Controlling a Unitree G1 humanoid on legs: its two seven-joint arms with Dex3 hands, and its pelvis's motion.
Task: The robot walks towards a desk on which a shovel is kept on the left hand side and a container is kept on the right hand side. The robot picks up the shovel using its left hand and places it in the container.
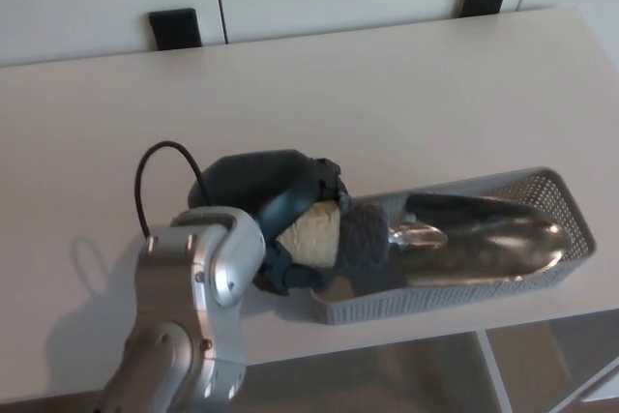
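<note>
The left hand (276,229) is closed around the handle of the shovel (464,239), gripping the pale wooden part just outside the near-left end of the grey mesh container (571,205). The shovel's shiny metal blade lies lengthwise inside the container, its tip close to the container's far right wall. The dark grey collar of the handle sits over the container's left rim. The container itself stands at the front edge of the bench (387,94), with part of it near the lip. The right hand is out of sight.

The step in hand appears to be working the held shovel up and down over the container. To release it well, the blade should be resting on the container's floor before the fingers let go; from this view I cannot tell whether it touches the floor or hangs slightly above it. The handle should settle onto the left rim rather than drop onto it. Since the container is light and sits close to the bench edge, a sideways push from the hand could slide it toward the edge. The fingers should open gently and the hand draw back to the left, away from the container, without dragging the handle along.
</note>
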